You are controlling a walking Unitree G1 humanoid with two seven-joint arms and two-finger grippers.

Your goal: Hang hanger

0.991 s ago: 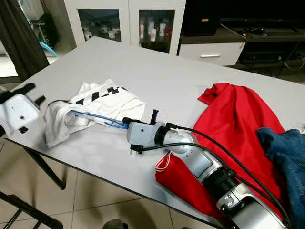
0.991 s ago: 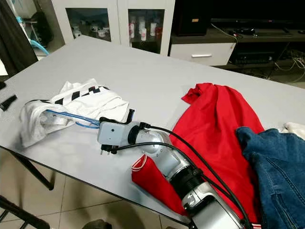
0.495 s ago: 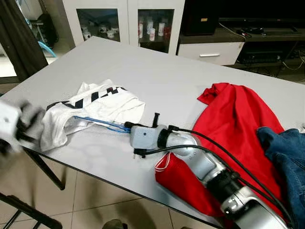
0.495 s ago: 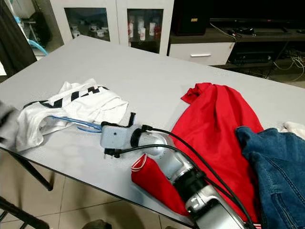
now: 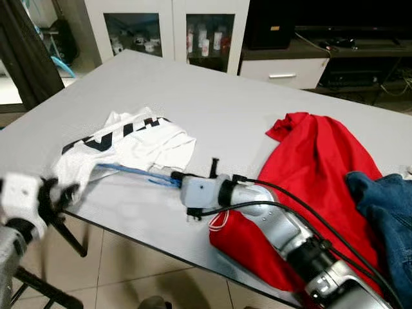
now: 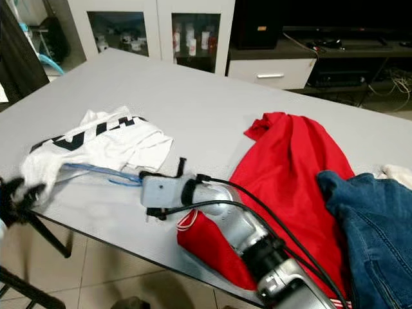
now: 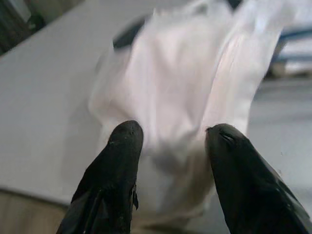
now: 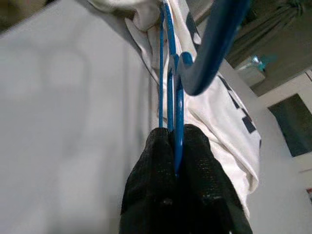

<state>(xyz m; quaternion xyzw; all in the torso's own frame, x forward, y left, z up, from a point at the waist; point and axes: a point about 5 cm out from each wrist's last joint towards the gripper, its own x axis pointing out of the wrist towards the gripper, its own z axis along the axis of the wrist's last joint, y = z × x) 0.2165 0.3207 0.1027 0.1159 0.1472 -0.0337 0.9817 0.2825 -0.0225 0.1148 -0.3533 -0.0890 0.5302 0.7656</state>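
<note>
A blue wire hanger [image 5: 136, 172] lies on the grey table [image 5: 212, 90], its far end tucked into a white shirt with black markings [image 5: 138, 136]. My right gripper [image 5: 175, 178] is shut on one side end of the hanger, with the hook beyond the fingertips; the right wrist view shows the wire [image 8: 168, 73] pinched between the black fingers [image 8: 195, 161]. My left gripper [image 5: 63, 194] is blurred at the table's left edge, at the shirt's hanging end. In the left wrist view it [image 7: 171, 132] is open, with white cloth [image 7: 180, 83] just beyond the fingertips.
A red shirt [image 5: 309, 161] lies under and beside my right arm, with blue jeans [image 5: 386, 206] at the far right. Beyond the table stand a white glass-door cabinet [image 5: 167, 29] and a low TV stand [image 5: 290, 67]. A dark curtain [image 5: 26, 58] hangs at the left.
My left gripper has dropped from beside the table's left edge to the shirt's hanging end. The right gripper has drawn the hanger a little rightward, and the shirt's left part is stretched out.
</note>
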